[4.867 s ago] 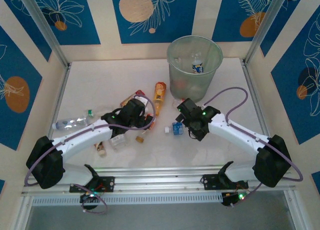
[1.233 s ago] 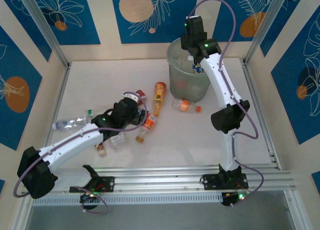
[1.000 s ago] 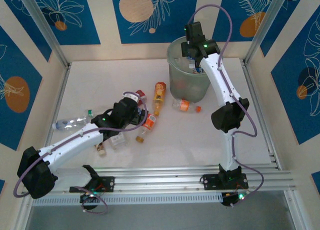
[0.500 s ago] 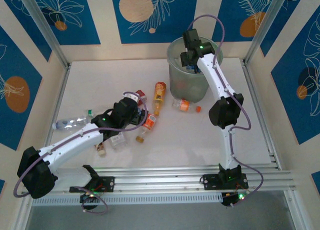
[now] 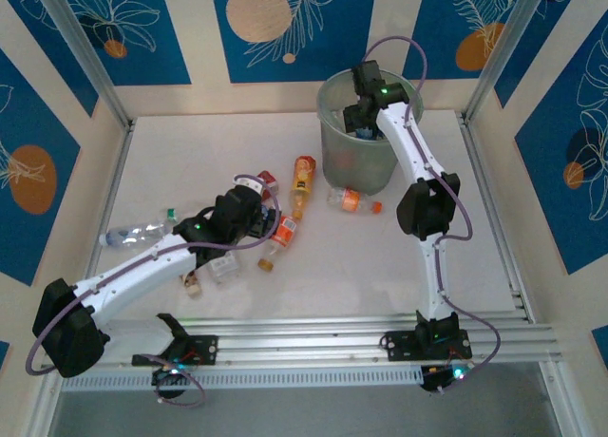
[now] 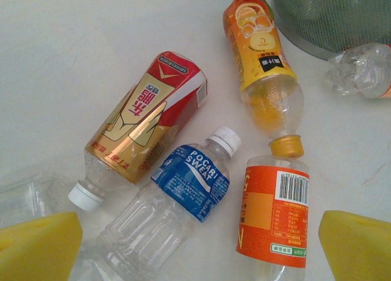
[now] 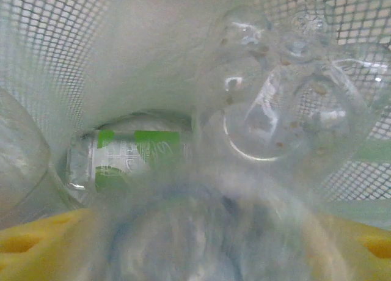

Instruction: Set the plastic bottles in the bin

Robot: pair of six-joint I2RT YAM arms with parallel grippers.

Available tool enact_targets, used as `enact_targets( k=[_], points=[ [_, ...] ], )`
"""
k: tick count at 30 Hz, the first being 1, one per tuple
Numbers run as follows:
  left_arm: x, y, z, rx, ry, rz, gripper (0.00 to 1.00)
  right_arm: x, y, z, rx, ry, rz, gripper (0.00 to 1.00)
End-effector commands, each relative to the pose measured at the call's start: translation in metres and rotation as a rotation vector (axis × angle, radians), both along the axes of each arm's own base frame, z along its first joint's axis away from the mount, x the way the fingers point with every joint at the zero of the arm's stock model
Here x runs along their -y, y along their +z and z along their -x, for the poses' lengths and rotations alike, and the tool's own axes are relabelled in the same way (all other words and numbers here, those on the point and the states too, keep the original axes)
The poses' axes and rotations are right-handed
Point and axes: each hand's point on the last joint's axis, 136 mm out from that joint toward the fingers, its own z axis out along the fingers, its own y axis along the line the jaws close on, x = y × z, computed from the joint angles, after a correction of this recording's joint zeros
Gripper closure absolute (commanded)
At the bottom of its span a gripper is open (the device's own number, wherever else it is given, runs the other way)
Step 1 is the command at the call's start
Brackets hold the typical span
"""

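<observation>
Drop step: right arm point(image 5: 410, 152) reaches inside the bin point(image 5: 338, 161), upper centre of the top view.
Right jaws flank a blurred bottle point(image 7: 195, 238); gripping or released, cannot tell. Left jaws released over bottles point(image 6: 186, 189) on the desk point(image 5: 180, 152); next: lower, clench one.
</observation>
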Motion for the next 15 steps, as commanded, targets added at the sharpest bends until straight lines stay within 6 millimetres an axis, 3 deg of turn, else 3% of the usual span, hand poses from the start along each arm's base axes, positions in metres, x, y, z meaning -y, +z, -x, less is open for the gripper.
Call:
enact_targets(
  k=[1,6,11,15],
  points=[
    [-0.006,0.011,-0.005,0.019,0.033,0.004,0.01,-0.003,-0.005,0.003,-0.032,0.02,-0.006,0.13],
    [-0.005,0.01,-0.006,0.014,0.031,0.006,0.01,-0.007,0.013,0.005,0.003,0.032,-0.004,0.13],
    [-0.004,0.009,-0.006,0.013,0.031,0.006,0.01,-0.008,0.025,0.008,0.025,0.033,-0.003,0.31],
    [-0.005,0.01,-0.006,0.015,0.034,0.005,0.0,-0.008,0.03,0.012,0.029,0.02,-0.005,0.36]
  ],
)
